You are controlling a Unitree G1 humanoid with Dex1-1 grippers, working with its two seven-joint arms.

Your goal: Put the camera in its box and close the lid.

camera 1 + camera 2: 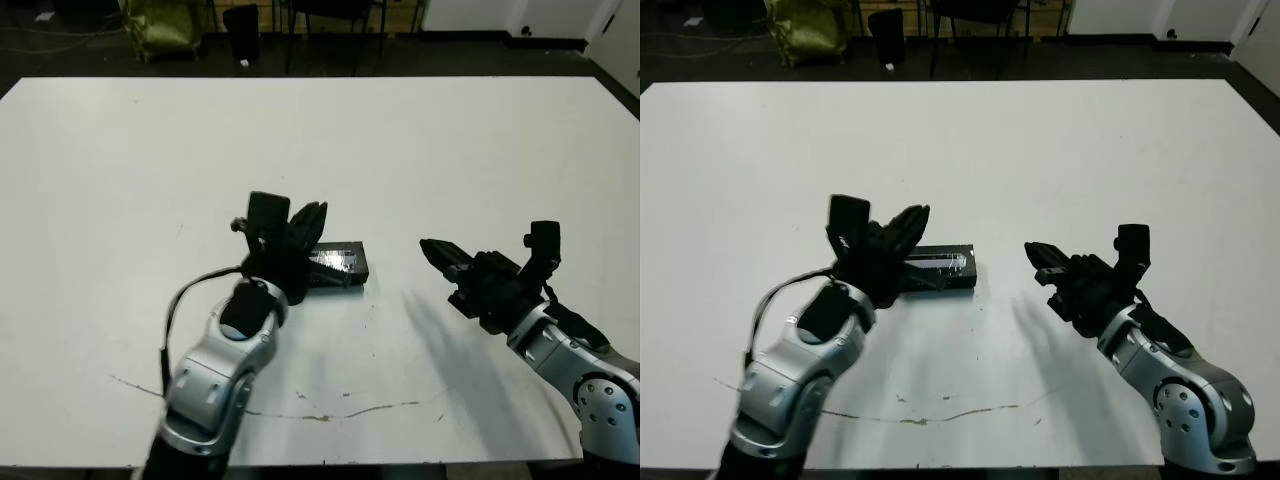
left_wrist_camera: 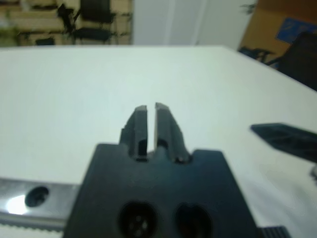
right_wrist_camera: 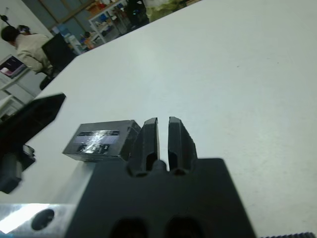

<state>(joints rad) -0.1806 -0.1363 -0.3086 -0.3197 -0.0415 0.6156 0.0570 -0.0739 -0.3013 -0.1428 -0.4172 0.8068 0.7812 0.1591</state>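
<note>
The lid (image 1: 336, 261), black with a pale shiny strip along its top, lies flat over the box (image 1: 345, 281) near the table's middle. Together they look like one shut black block, which also shows as the lid (image 3: 99, 140) in the right wrist view. The camera is hidden. My left gripper (image 1: 308, 214) is shut with nothing in it, its fingers over the box's left end. My right gripper (image 1: 430, 246) is also shut and holds nothing. It hangs above the table a hand's width right of the box, pointing toward it.
The white table (image 1: 420, 140) runs wide behind and beside the box. Thin dark scratch marks (image 1: 340, 410) run near its front edge. Chairs and a yellow bag (image 1: 160, 25) stand beyond the far edge. A person (image 3: 22, 42) sits far off in the right wrist view.
</note>
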